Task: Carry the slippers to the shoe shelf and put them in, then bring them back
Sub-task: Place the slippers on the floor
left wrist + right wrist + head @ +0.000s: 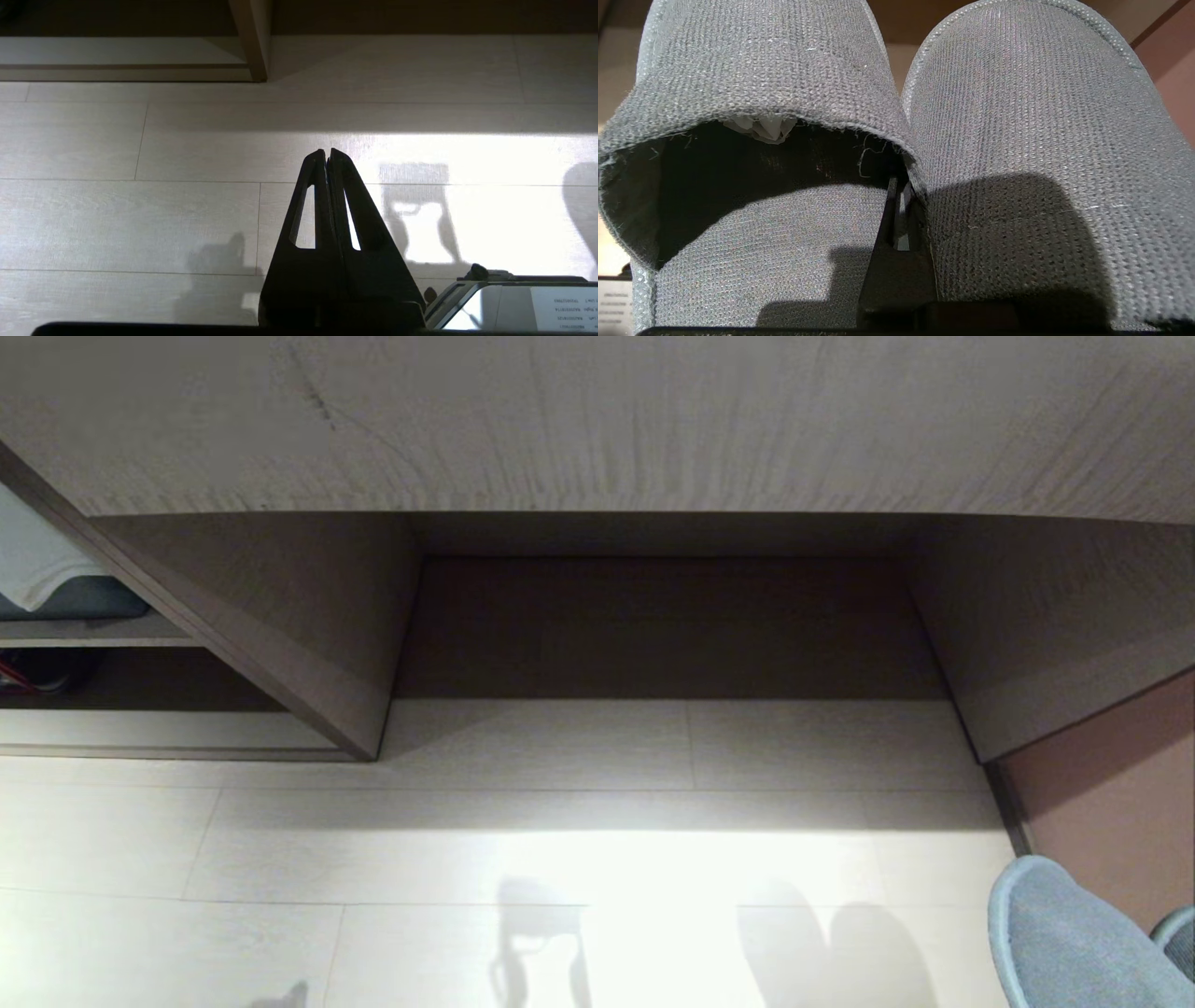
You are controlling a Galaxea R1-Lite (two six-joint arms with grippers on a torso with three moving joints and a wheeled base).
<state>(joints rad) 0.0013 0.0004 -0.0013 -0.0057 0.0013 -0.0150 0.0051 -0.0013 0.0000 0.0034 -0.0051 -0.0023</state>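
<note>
Slippers (pixel 1017 140) pinched together at inner edges by right gripper (pixel 896 205); thin hold, likely to slip. Left gripper (pixel 327 156) closed, empty. Shoe shelf (pixel 140 733) upper left, not the recess ahead.

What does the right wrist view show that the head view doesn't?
Only the right wrist view shows the right gripper shut on the slippers where the pair meets, and white stuffing inside one. Only the head view shows the wide recess ahead and the low shelf on the left. Both show the slippers and pale floor.
</note>
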